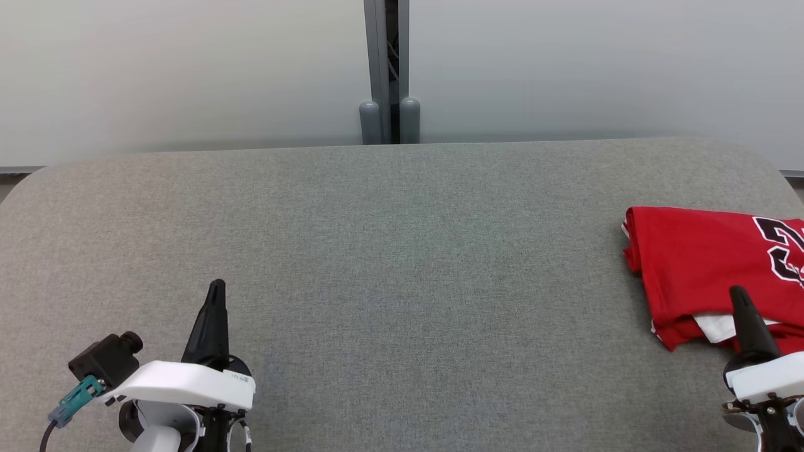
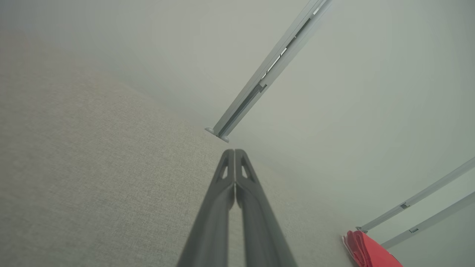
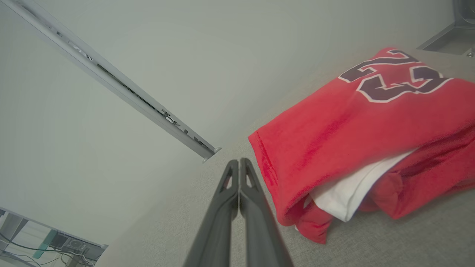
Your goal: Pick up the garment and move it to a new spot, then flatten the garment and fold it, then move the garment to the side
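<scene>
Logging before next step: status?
Left pincer shut, empty, over table. Right pincer shut, empty, beside garment. Garment folded, table's right side. Nothing seen in the way.

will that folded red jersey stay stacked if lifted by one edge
Probably not: the garment is soft cloth in loose layers, a white layer poking out between them, so it would likely sag and unfold. Pushed, it may bunch rather than slide on the textured table.

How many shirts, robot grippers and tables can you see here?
red shirt: 1
grippers: 2 (left gripper, right gripper, both shut)
grey table: 1
Total: 4
</scene>
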